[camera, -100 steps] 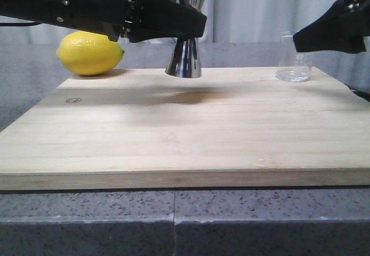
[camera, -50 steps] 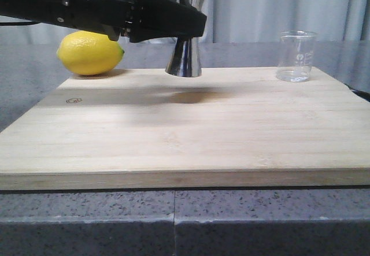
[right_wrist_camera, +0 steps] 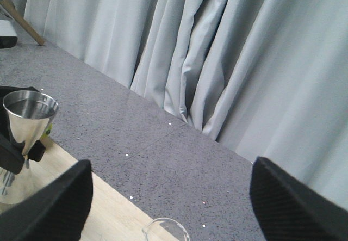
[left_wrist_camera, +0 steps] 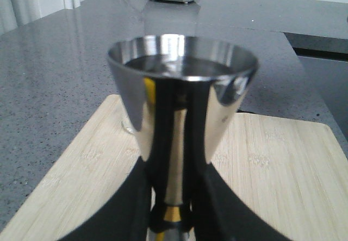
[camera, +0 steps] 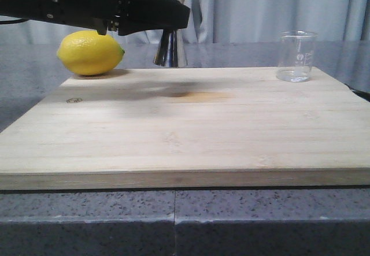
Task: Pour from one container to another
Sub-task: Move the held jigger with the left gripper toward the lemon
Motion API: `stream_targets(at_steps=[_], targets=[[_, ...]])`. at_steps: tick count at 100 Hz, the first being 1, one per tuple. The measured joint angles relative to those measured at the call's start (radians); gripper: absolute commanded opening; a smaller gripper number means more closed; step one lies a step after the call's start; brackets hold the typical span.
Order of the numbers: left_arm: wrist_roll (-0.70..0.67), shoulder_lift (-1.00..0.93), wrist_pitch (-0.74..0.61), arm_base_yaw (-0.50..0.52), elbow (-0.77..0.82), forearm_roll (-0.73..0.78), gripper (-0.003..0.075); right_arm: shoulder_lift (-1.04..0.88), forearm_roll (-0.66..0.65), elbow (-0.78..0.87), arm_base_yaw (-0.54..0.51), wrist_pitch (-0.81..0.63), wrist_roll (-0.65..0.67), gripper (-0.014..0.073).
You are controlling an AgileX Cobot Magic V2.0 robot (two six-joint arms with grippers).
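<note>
Between the black fingers (left_wrist_camera: pixel 130 197) of the left gripper (left_wrist_camera: pixel 171 219) sat the steel jigger (left_wrist_camera: pixel 182 105), clamped at its narrow gold-banded waist and upright, its wide upper cup rising above the jaws with liquid showing inside. From the front, the left gripper (camera: pixel 184 17) reached in from the left side with the jigger (camera: pixel 169 51) raised, its base apparently just clear of the wooden board (camera: pixel 185 134) near the board's far edge. A lemon (camera: pixel 90 52) lay just beyond the jaws on the arm's side, at the board's far left corner, apart from the jigger.

Well away from those jaws, at the far right corner of the board, the glass beaker (camera: pixel 297 56) stood upright and alone, nothing touching it. The right gripper (right_wrist_camera: pixel 171 208) did not appear in the front view; its wrist camera showed both dark fingers (right_wrist_camera: pixel 43 208) spread wide with nothing between them, and the beaker's rim (right_wrist_camera: pixel 166 230) lay below the gap, just ahead of the fingers. Farther out from the right jaws the jigger (right_wrist_camera: pixel 27 121) was seen held in the left gripper, with grey countertop (right_wrist_camera: pixel 152 148) and pale curtains (right_wrist_camera: pixel 217 50) behind.
</note>
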Motion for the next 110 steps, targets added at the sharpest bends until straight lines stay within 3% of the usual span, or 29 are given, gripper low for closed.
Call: stream_targets(at_steps=[110], targets=[[-0.063, -0.1, 0.003, 0.041, 0.007, 0.085, -0.0019, 0.0, 0.0, 0.0, 0.0, 0.006, 0.012, 0.0546]])
